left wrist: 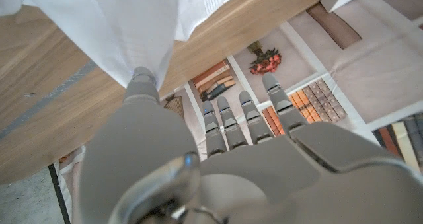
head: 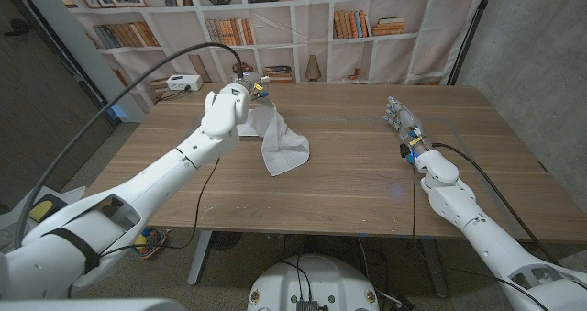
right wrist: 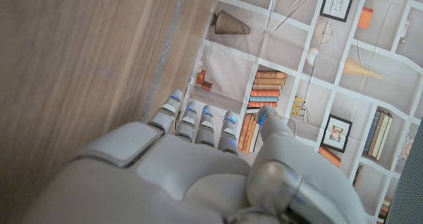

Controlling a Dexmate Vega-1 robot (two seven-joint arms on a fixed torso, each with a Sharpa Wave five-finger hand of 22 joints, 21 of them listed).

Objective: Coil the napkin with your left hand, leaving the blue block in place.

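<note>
The white napkin point(head: 281, 144) is lifted at one end, and its lower part lies crumpled on the wooden table point(head: 358, 187) left of centre. My left hand point(head: 235, 98) is raised over the table's far left and holds the napkin's upper end. In the left wrist view the napkin point(left wrist: 125, 26) hangs against the thumb point(left wrist: 141, 85), while the other fingers point(left wrist: 243, 121) reach out straight, clear of the cloth. My right hand point(head: 403, 120) stays at the far right of the table, fingers extended and holding nothing; in the right wrist view this hand point(right wrist: 198, 158) shows beside bare wood.
A bookshelf backdrop point(head: 303, 27) stands right behind the table's far edge. A black cable point(head: 138, 82) arcs over my left arm. Bare wood lies between the napkin and my right hand.
</note>
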